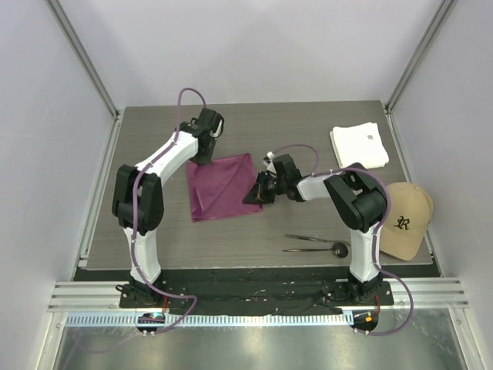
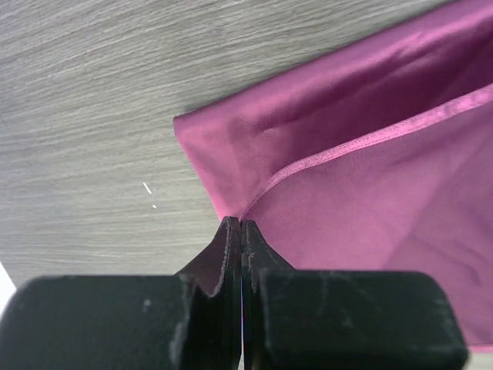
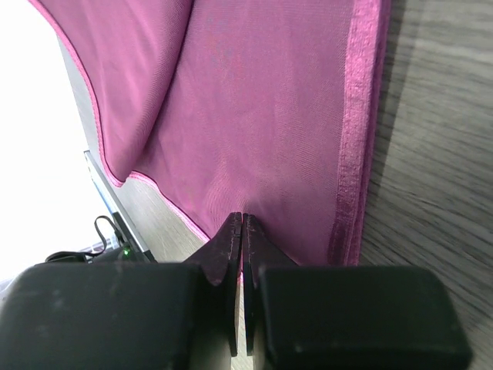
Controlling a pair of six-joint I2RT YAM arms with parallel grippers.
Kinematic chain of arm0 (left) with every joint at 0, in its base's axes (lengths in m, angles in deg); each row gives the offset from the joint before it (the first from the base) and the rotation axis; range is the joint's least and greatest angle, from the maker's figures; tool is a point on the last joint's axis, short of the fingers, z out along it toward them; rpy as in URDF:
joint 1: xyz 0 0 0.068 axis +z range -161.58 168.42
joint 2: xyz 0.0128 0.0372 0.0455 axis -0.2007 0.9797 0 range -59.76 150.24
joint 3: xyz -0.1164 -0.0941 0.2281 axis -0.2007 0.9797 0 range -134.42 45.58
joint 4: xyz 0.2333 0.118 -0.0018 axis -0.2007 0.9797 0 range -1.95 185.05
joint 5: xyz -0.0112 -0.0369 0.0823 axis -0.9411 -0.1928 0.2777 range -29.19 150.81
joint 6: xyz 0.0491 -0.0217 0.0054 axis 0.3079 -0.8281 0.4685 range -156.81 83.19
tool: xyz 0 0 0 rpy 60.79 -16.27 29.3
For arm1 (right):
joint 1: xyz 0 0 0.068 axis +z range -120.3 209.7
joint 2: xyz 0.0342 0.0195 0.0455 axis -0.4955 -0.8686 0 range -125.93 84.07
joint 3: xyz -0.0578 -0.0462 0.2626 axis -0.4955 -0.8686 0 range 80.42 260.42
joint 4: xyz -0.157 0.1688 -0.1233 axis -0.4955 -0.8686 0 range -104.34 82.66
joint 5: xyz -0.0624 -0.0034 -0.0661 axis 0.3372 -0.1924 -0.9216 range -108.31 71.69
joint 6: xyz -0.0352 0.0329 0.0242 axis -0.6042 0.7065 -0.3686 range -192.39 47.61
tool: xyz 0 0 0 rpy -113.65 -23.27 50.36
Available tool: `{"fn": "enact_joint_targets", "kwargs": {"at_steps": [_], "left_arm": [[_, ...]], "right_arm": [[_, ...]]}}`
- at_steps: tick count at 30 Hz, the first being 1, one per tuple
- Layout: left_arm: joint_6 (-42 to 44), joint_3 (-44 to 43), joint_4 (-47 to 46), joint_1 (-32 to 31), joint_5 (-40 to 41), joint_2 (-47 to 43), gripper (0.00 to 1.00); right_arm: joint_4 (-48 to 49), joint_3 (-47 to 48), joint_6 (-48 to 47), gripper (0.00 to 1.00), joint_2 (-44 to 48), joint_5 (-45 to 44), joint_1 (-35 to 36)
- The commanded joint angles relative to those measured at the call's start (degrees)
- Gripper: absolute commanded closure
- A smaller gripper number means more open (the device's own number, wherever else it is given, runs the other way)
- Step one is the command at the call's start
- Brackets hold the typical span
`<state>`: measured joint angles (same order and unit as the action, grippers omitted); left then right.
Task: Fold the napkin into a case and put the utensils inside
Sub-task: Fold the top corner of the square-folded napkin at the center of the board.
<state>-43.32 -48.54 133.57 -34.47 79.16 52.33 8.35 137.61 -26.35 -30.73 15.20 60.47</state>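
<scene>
We see pale walls [image 1: 254, 46] with metal corner posts closing in a dark grey wood-grain table [image 1: 308, 123]. Along its near edge runs a black base strip [image 1: 254, 281], where both arms are bolted, with a silver rail [image 1: 77, 297] in front of it.

The napkin [image 1: 219, 185] is at the table's middle, between the two arms. It is doubled over into an uneven four-sided shape with a diagonal crease. In the left wrist view one hemmed layer lies over another, and bare table shows just past its corner.

A tan cap [image 1: 404, 220] with a dark emblem sits crown up at the table's right edge, its brim partly past the edge. A folded white cloth [image 1: 360, 145] with a small tag lies at the far right corner, well apart from the napkin.

The left claw [image 1: 200, 159] reaches down to the napkin's far left corner. Its fingers [image 2: 229, 254] are pressed together with a thin line of magenta between them, so it is gripping the cloth. The right claw [image 1: 256, 193] meets the napkin's right side and is likewise clamped on the fabric, beside the hem in its wrist view.

The utensils [image 1: 308, 238] lie side by side near the front edge, right of centre and well apart from the napkin. The nearer one is a spoon [image 1: 337, 248], with its round black head toward the cap.
</scene>
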Motion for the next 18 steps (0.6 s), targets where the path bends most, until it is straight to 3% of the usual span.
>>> {"fn": "enact_joint_targets", "kwargs": {"at_steps": [1, 18], "left_arm": [[2.72, -2.38, -0.25, 0.31, 3.1, 2.6, 1.0], [6.06, -8.0, -1.04, 0.48, 11.0, 9.81, 1.0]], "right_arm": [[1.1, 1.17, -0.95, 0.94, 0.37, -0.39, 0.35], [0.23, 4.6, -1.04, 0.94, -1.39, -0.21, 0.7]]}}
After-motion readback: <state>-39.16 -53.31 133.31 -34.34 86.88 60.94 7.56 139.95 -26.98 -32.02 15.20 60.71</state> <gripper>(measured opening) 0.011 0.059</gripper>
